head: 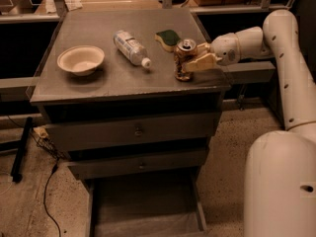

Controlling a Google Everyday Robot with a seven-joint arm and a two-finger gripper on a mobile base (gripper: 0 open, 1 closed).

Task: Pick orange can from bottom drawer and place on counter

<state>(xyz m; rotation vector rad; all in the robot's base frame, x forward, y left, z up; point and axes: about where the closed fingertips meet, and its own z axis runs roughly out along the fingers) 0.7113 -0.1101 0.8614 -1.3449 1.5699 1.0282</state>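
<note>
The orange can [184,52] stands upright on the counter [103,89] near its front right corner. My gripper [189,64] reaches in from the right at can height, with its cream fingers [201,61] open at the can's side. The can's base looks to be touching the counter top. The bottom drawer [143,209] is pulled open below the cabinet, and its grey floor shows nothing inside.
A cream bowl [80,59] sits at the counter's left. A clear water bottle [130,47] lies on its side in the middle. A dark green sponge [168,37] lies behind the can. My white arm [284,73] fills the right side. Cables [47,181] trail on the floor at left.
</note>
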